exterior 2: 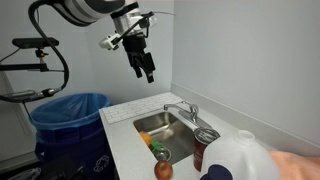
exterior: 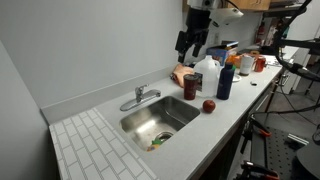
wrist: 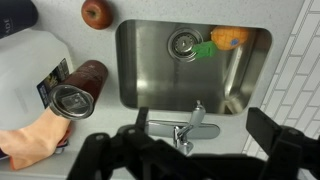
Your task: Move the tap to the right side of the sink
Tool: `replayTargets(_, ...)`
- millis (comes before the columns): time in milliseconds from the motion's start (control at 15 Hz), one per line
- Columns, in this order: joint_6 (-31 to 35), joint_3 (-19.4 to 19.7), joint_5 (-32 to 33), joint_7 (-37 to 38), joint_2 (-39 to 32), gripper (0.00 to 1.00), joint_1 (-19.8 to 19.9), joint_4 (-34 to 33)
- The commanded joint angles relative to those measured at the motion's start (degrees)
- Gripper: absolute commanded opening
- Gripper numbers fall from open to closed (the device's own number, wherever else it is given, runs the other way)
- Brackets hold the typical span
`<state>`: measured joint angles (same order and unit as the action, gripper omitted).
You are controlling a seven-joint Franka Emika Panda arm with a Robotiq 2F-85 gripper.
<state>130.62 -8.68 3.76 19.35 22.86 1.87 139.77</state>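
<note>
**Approach to the tap.** The end effector hangs high above the counter. It is released, with its fingers spread wide and nothing between them. In the wrist view it looks straight down on the sink. The tap stands on the rim between sink and wall, low and chrome, well apart from the end effector.

**Doing the step well (a judgement).**
- Descend over the slim spout rather than the short lever, so that the water is not turned on.
- Place one finger flat against the spout's side, or close lightly around it, since polished chrome is likely to slip.
- Swing the spout in an arc about its base rather than in a straight line.
- Stay low enough to keep contact but clear of the rim.

**Surroundings.** A plain pale wall backs the white counter, and a tiled patch lies at one end. A blue-lined bin stands beside the counter. At the sink's other end are a white jug, a blue bottle, a dark red tumbler and an apple. These stand close enough to limit the sweep. A small orange-and-green item lies in the sink near the drain.
</note>
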Motion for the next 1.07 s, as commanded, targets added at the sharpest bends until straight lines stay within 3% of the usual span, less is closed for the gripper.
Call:
replayTargets(0, -0.18, 0.47, 0.22, 0.13, -0.02, 1.0, -0.48, -0.12)
replayTargets(333, -0.18, 0.47, 0.22, 0.13, -0.02, 1.0, -0.48, -0.12)
replayTargets(800, -7.48, 1.57, -0.92, -3.87, -0.35, 1.0, -1.51, -1.44)
replayTargets(1000, -6.86, 2.01, -1.28, -6.08, -0.4, 1.0, -1.88, -1.27)
